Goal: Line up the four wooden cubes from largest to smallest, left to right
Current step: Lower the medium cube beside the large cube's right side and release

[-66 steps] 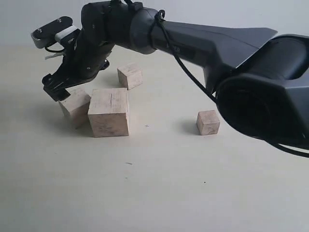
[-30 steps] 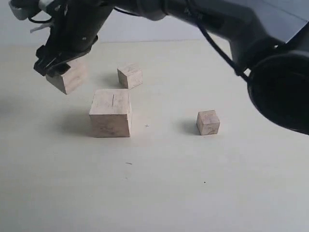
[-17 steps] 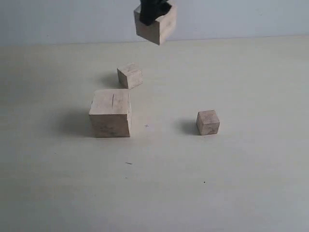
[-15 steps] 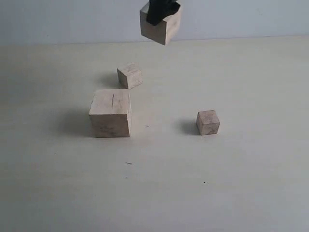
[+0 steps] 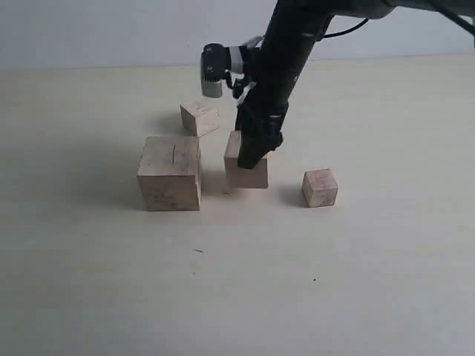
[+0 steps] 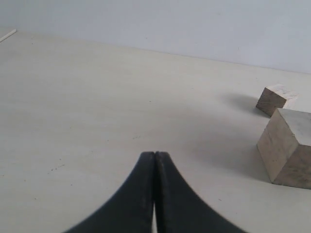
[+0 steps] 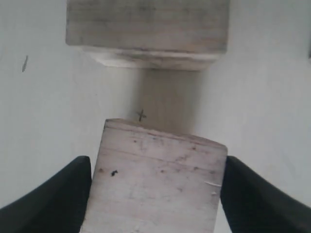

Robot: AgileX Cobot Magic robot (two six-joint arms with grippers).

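Four pale wooden cubes are in the exterior view. The largest cube point(image 5: 169, 172) point(image 7: 148, 29) point(image 6: 289, 148), with a slit on top, stands on the left. The second-largest cube point(image 5: 246, 169) point(image 7: 155, 179) is held a little above the table just to its right, with a small gap between them. My right gripper point(image 5: 252, 152) point(image 7: 156, 165) is shut on it from above, one finger point(image 7: 63, 199) on each side. A smaller cube point(image 5: 200, 117) point(image 6: 277, 98) lies behind, and the smallest cube point(image 5: 320, 187) is at the right. My left gripper point(image 6: 155, 160) is shut and empty, off to the largest cube's side.
The pale table point(image 5: 237, 297) runs back to a light wall point(image 5: 111, 30). My right arm point(image 5: 286, 44) slants down from the upper right, over the ground behind the held cube. A small cross mark point(image 7: 141, 115) lies between the two big cubes.
The right gripper lifted the second-largest cube from the largest cube's left side, swung it high across, and is bringing it down on the largest cube's right.
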